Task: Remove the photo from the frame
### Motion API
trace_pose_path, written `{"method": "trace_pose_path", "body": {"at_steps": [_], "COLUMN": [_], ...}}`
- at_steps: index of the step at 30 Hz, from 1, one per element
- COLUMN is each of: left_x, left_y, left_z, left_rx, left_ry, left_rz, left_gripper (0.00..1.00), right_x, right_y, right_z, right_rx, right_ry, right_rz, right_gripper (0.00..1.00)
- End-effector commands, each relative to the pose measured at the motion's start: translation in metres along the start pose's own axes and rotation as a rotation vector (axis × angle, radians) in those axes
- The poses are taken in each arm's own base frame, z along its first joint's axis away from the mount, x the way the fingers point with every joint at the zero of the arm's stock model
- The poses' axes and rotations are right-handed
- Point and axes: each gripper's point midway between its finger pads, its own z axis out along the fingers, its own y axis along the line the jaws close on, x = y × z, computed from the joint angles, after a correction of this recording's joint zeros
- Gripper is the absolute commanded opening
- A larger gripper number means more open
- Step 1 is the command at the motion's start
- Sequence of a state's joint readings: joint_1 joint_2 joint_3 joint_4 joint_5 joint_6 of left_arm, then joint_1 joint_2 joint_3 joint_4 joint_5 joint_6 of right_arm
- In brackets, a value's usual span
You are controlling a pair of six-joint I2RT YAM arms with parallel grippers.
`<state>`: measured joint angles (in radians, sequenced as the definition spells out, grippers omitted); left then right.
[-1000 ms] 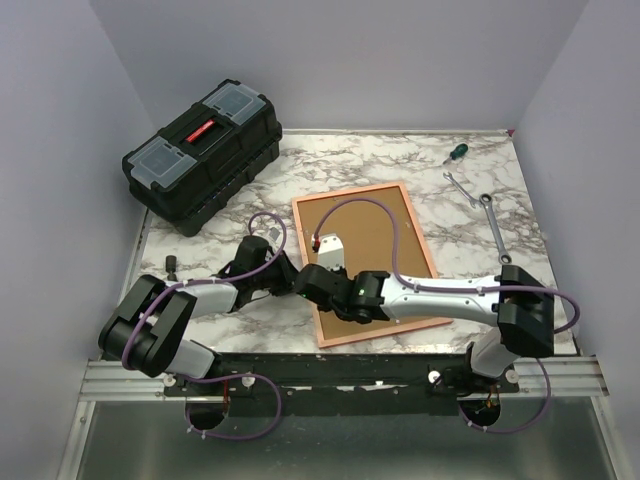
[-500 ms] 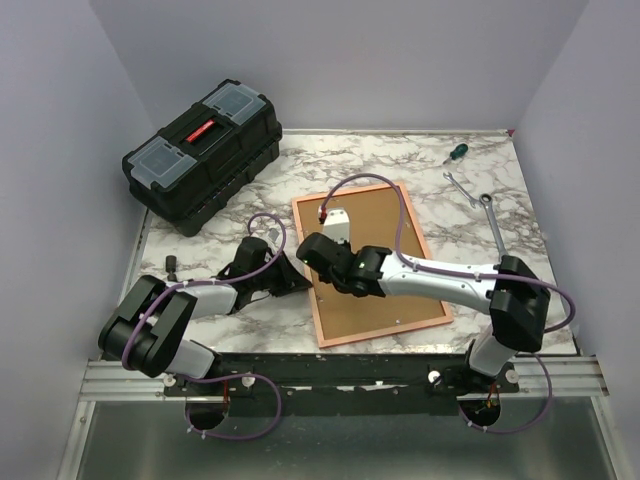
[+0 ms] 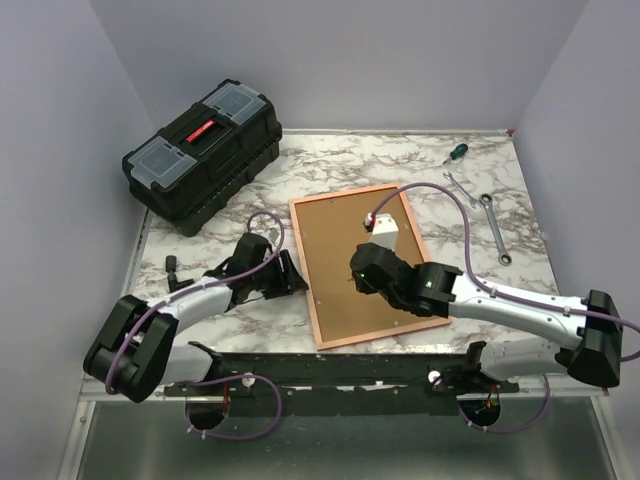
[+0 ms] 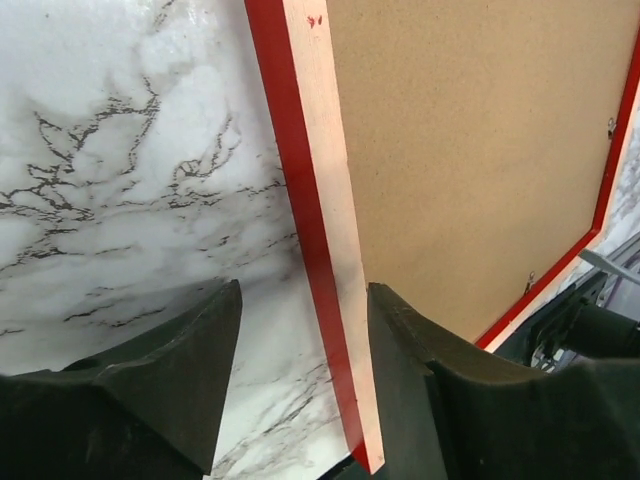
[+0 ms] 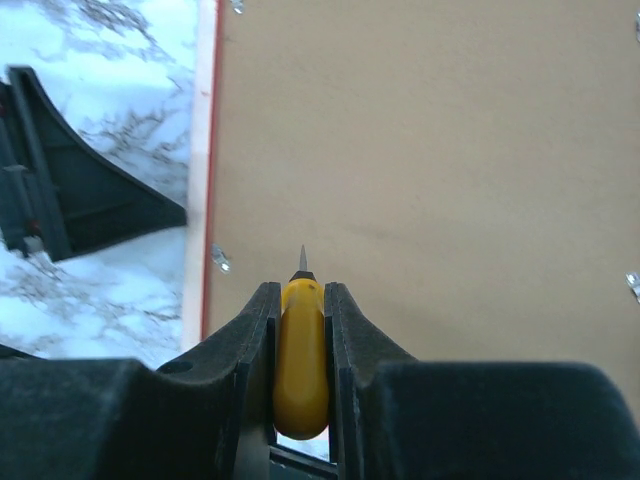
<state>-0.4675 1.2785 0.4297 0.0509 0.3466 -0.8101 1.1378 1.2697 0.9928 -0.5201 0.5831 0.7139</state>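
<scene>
The red frame (image 3: 304, 268) lies face down on the marble table, its brown backing board (image 3: 340, 245) up. The photo is hidden under the board. My left gripper (image 3: 291, 276) is open at the frame's left rail. In the left wrist view the rail (image 4: 320, 200) runs between the fingers (image 4: 190, 370), beside the board (image 4: 470, 150). My right gripper (image 3: 363, 272) hovers over the board's middle. It is shut on a yellow-handled screwdriver (image 5: 301, 350) whose tip points along the board (image 5: 450, 150), near a small metal clip (image 5: 221, 259).
A black toolbox (image 3: 203, 155) stands at the back left. A green-handled screwdriver (image 3: 455, 152) and two wrenches (image 3: 497, 228) lie at the back right. A small black part (image 3: 171, 265) lies at the left edge.
My right arm has swung to the right, and its gripper moved from the board's left side to its middle. My left gripper has opened at the frame's left rail.
</scene>
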Motion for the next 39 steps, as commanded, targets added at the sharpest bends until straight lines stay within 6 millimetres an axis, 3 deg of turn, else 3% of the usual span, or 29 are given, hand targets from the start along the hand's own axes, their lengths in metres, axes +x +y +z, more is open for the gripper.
{"method": "trace_pose_path", "body": {"at_steps": [1, 7, 9, 12, 14, 19, 25, 30, 32, 33, 34, 36, 39], "left_x": [0.02, 0.038, 0.039, 0.034, 0.026, -0.008, -0.034, -0.096, -0.118, -0.127, -0.133, -0.14, -0.131], "left_y": [0.021, 0.018, 0.023, 0.034, 0.039, 0.047, 0.032, 0.037, 0.033, 0.03, 0.027, 0.015, 0.002], "left_z": [-0.001, 0.021, 0.027, 0.03, 0.028, 0.016, 0.012, -0.001, -0.003, -0.004, -0.007, -0.015, -0.031], "left_rx": [-0.151, -0.258, -0.305, -0.389, -0.454, -0.596, -0.617, -0.799, -0.812, -0.803, -0.795, -0.743, -0.628], "left_ry": [0.08, 0.175, 0.192, 0.221, 0.226, 0.191, 0.259, 0.231, 0.207, 0.185, 0.167, 0.11, 0.029], "left_rz": [0.068, 0.104, 0.116, 0.162, 0.205, 0.329, 0.483, 0.637, 0.597, 0.569, 0.538, 0.494, 0.407], "left_gripper": [0.57, 0.55, 0.48, 0.29, 0.17, 0.02, 0.0, 0.0, 0.06, 0.16, 0.34, 0.53, 0.65], "right_x": [0.021, 0.019, 0.018, 0.015, 0.014, 0.011, 0.016, 0.029, 0.033, 0.034, 0.034, 0.035, 0.035], "right_y": [-0.032, -0.05, -0.055, -0.061, -0.066, -0.079, -0.08, -0.068, -0.062, -0.059, -0.056, -0.052, -0.052], "right_z": [-0.012, -0.033, -0.039, -0.048, -0.053, -0.065, -0.066, -0.057, -0.054, -0.052, -0.052, -0.051, -0.051], "right_rx": [0.065, 0.065, 0.061, 0.049, 0.053, 0.07, 0.062, 0.025, 0.003, -0.008, -0.019, -0.033, -0.033], "right_ry": [0.028, 0.016, 0.007, -0.011, -0.016, -0.033, -0.021, 0.03, 0.043, 0.049, 0.053, 0.061, 0.063], "right_rz": [-0.005, 0.035, 0.053, 0.077, 0.087, 0.105, 0.109, 0.099, 0.1, 0.097, 0.099, 0.097, 0.096], "right_gripper": [0.0, 0.0, 0.0, 0.0, 0.0, 0.01, 0.01, 0.01, 0.01, 0.01, 0.01, 0.01, 0.01]}}
